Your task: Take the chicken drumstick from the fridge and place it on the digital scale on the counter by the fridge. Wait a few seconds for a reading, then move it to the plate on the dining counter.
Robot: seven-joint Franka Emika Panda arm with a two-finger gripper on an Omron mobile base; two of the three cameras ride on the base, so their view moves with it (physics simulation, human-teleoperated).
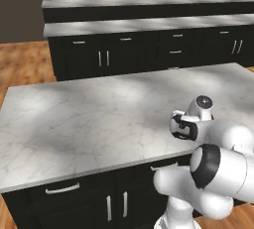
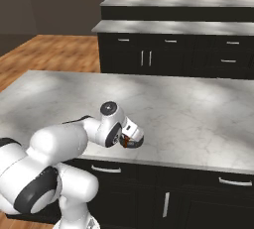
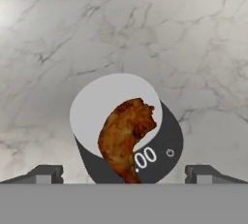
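Tabletop (image 1: pixel 89 119): wide marbled top over black handled cabinets, second cabinet run beyond it.

Digital scale (image 3: pixel 167 143): round, pale weighing disc on dark base, sits on tabletop near its near edge, display showing digits.

Chicken drumstick (image 3: pixel 123 133): lies on scale, meaty end over disc, thin bone end toward us, covering part of display.

Hand (image 3: pixel 124 174): hovers above drumstick, fingers spread wide either side, released, grasping nothing.

We judge drumstick light, glossy, likely slippery; we would grip across thick meaty middle.
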